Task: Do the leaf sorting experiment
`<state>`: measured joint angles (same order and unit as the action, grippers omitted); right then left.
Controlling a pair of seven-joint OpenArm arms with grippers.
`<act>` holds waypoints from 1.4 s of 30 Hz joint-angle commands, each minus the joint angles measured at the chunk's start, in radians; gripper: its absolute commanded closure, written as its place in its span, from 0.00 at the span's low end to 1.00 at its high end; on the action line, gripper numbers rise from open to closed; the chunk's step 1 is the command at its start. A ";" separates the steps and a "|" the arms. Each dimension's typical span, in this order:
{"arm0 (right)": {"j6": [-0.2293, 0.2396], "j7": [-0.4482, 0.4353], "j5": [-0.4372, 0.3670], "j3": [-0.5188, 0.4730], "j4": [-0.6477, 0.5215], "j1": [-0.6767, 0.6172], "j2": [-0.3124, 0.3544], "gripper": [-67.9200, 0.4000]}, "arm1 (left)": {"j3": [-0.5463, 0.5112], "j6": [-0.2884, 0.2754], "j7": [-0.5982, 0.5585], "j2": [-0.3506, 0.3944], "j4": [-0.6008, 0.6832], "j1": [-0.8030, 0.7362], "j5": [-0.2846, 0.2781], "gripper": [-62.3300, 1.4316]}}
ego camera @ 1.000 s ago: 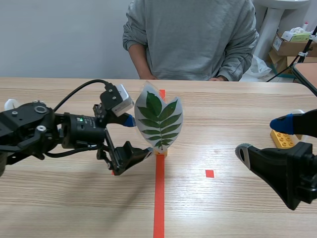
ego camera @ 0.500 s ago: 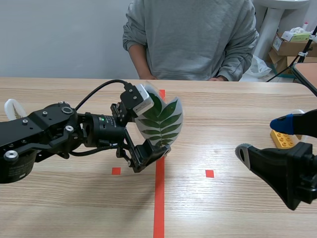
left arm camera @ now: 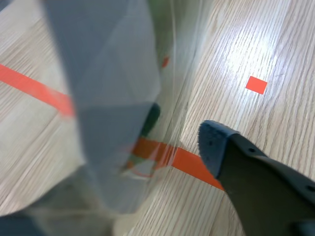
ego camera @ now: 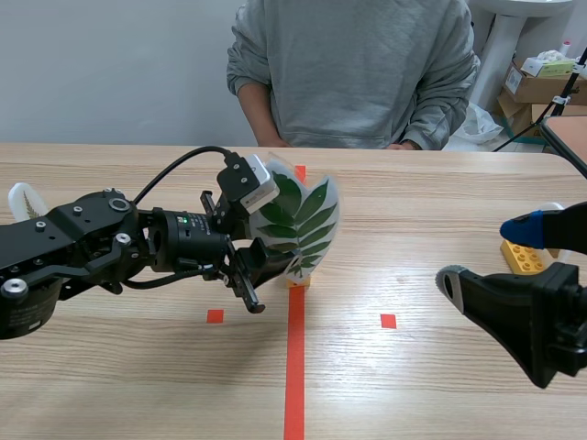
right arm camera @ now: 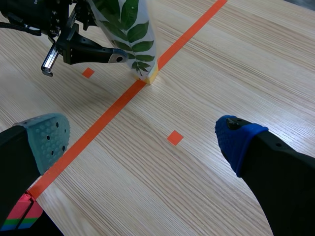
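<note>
I see the left gripper (ego camera: 259, 249) closing astride the standing leaf card (ego camera: 301, 225), one pad short of its face, the card's long axis near vertical above its yellow block (ego camera: 296, 283), while the right gripper (right arm camera: 141, 135), wide and empty, sits well away from the card.

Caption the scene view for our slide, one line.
Left gripper straddles the laminated leaf card on its yellow base; right gripper is open; a person sits across the table.
</note>
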<state>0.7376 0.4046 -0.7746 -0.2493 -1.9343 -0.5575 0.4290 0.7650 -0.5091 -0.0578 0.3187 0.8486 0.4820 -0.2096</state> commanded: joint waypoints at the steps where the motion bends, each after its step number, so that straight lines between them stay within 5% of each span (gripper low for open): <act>1: 0.008 -0.011 -0.014 -0.005 -0.005 0.010 0.008 0.10 | -0.011 -0.002 -0.018 -0.002 0.021 0.011 -0.010 0.71; 8: 0.008 -0.011 -0.014 -0.005 -0.005 0.010 0.009 0.10 | -0.011 -0.002 -0.012 0.006 0.021 0.011 -0.006 0.92; 27: 0.008 -0.011 -0.014 -0.005 -0.005 0.010 0.009 0.10 | -0.022 -0.003 -0.008 0.022 0.033 -0.004 -0.007 0.92; 30: 0.008 -0.011 -0.014 -0.005 -0.005 0.009 0.009 0.10 | -0.065 -0.003 0.024 0.037 0.071 -0.021 -0.016 0.92; 42: 0.008 -0.011 -0.014 -0.005 -0.005 0.010 0.008 0.10 | -0.404 -0.003 0.146 0.084 0.129 -0.151 -0.193 0.92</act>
<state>0.7376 0.4046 -0.7746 -0.2493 -1.9343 -0.5575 0.4294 0.3733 -0.5091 0.1013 0.4026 0.9676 0.3313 -0.3943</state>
